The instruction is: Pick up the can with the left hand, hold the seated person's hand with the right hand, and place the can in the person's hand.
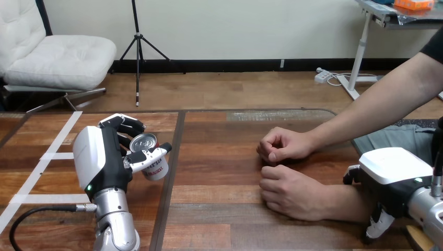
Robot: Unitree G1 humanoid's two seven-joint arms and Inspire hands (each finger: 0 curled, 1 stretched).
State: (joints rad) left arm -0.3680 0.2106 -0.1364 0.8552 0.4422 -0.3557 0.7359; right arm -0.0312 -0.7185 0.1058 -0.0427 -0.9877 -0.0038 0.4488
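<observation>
Your left hand (102, 162) at frame left, can (155, 169) in it; centre-right on the table (219, 209), the person's farther hand (282, 145) behind the nearer hand (287, 191); your right hand (389, 175) lower right.

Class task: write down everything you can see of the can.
The can is small, metal-looking, with a shiny silver lid and a white label bearing red and dark print. It is tilted, lid facing up toward the camera, gripped in the left hand: fingers curled behind it, thumb across its front, over the table's left part.
</observation>
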